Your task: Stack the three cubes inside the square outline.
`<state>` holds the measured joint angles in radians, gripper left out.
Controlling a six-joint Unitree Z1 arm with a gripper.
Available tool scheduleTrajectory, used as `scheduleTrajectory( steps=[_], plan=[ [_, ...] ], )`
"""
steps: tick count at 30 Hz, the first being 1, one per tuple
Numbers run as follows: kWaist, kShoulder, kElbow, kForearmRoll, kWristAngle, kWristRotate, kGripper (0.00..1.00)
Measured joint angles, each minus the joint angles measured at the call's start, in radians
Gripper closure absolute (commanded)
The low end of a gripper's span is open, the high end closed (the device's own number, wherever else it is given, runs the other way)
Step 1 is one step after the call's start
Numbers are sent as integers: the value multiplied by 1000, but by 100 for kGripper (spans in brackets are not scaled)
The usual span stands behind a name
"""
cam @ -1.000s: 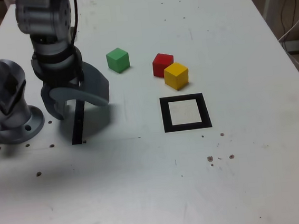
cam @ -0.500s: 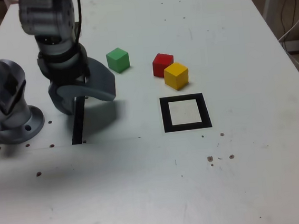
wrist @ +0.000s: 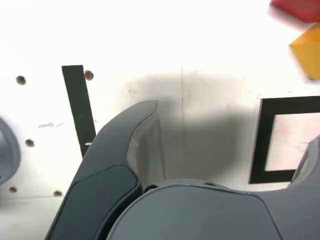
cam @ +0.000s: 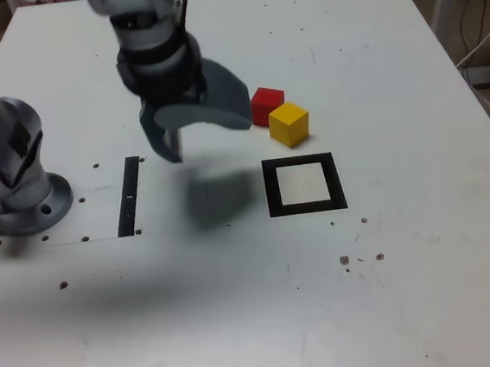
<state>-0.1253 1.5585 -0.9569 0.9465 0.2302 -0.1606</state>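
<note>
2 of the 3 cubes show. The red cube (cam: 266,105) sits flat on the white table, its near side partly hidden in the exterior view. The yellow cube (cam: 289,124) stands just beside it, nearer the camera and toward the exterior view's right, touching or nearly so, turned slightly askew. The green cube is hidden from sight. The square outline (cam: 304,185), a thick black frame with a pale centre, lies flat and empty, near the yellow cube but apart from it.

High exterior view; close, downward wrist view.
</note>
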Motion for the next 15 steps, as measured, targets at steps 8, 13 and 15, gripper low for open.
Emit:
scheduleTrajectory(
  steps=[8, 13, 15],
  plan=[
    [112, 68, -159, 178, -70, 38, 1],
    [221, 135, -266, 176, -85, 69, 1],
    [259, 158, -291, 168, -91, 71, 1]
  ],
)
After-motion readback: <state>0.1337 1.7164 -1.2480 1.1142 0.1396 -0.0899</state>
